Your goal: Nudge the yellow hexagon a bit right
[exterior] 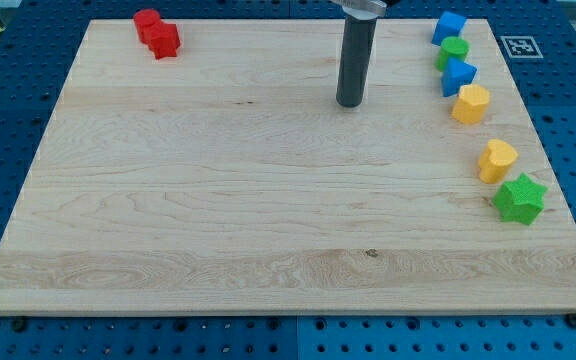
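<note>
My tip (348,103) rests on the worktop (218,200), top centre, well left of the yellow hexagon (471,104), which touches a blue block (458,75) near the right edge. No pincer on this rod; state cannot be told

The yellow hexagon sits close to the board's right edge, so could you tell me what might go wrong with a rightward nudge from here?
1. My tip stands well to the view's left of the yellow hexagon; arriving fast could shove it too far, towards the board edge.
2. A blue block touches the hexagon from above, so an off-centre push may drag it along.
3. The yellow heart lies just below; a skewed push might knock the hexagon towards it.
</note>
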Action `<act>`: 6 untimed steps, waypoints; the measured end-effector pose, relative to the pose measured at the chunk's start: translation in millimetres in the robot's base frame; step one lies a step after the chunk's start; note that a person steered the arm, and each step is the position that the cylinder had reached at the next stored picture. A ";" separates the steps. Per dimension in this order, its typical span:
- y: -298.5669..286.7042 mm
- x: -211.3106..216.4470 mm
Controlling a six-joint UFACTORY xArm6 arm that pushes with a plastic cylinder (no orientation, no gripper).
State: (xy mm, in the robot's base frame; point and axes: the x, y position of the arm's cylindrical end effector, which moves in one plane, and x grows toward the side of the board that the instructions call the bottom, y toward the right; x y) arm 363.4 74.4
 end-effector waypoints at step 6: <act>155.2 40.1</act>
